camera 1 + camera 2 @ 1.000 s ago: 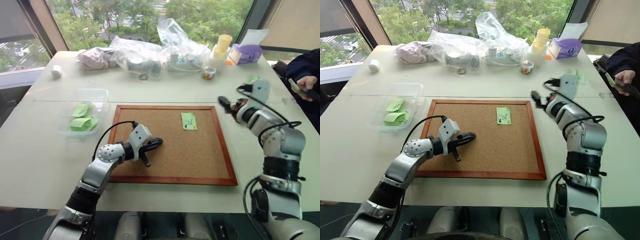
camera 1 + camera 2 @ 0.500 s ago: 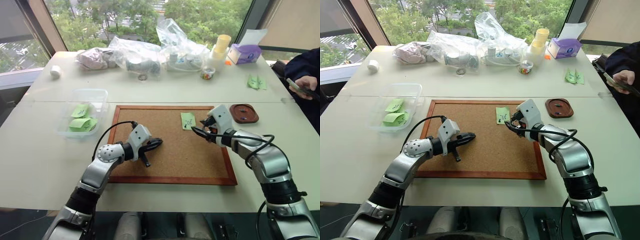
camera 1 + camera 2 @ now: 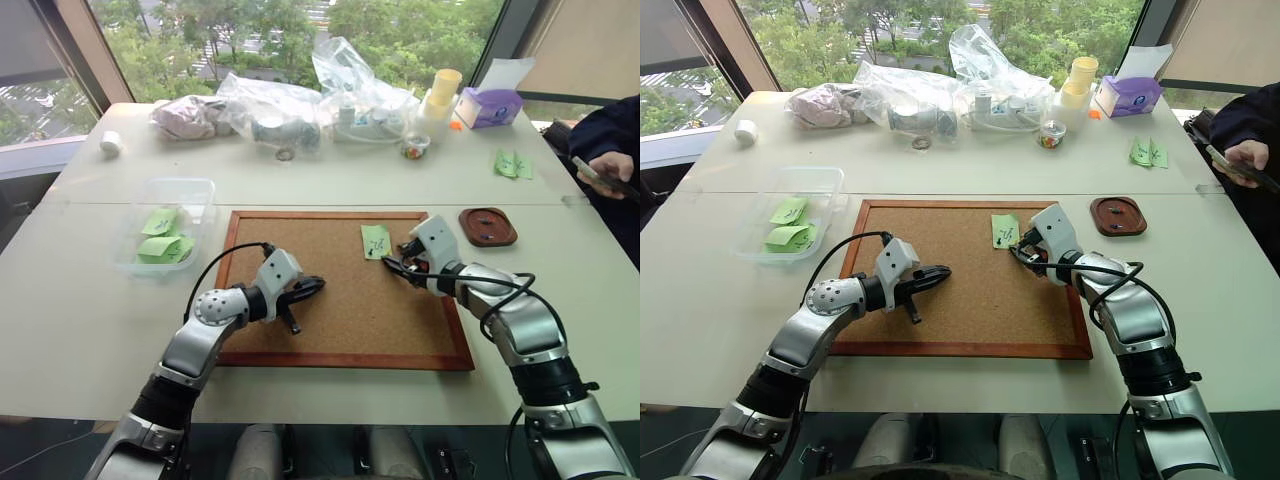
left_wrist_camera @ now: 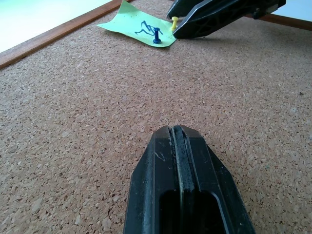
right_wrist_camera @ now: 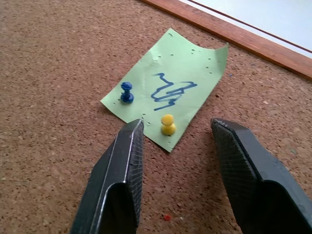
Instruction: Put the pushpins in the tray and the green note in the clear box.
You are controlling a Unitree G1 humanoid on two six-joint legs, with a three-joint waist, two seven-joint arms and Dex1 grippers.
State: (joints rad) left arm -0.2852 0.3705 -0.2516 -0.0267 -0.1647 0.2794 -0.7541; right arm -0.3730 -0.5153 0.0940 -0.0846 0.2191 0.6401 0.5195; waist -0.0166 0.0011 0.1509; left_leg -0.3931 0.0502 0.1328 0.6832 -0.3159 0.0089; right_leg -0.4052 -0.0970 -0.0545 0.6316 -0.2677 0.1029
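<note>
The green note lies on the corkboard, pinned by two pushpins: a blue one and a yellow one near its edge. My right gripper is open and low over the board, one finger on each side of the yellow pushpin without touching it. It sits beside the note. My left gripper is shut on nothing and hovers over the board's left half. The reddish-brown tray rests just right of the board. Left of the board stands the clear box, holding green slips.
The wood-framed corkboard fills the table's middle. Clear bags, a small cup of coloured bits, yellow cups and a purple tissue box line the far edge. More green slips lie far right, near a person's hand.
My right arm swung left and down from beside the tray to the green note, and its fingers narrowed around the yellow pushpin. The left arm stayed still.
</note>
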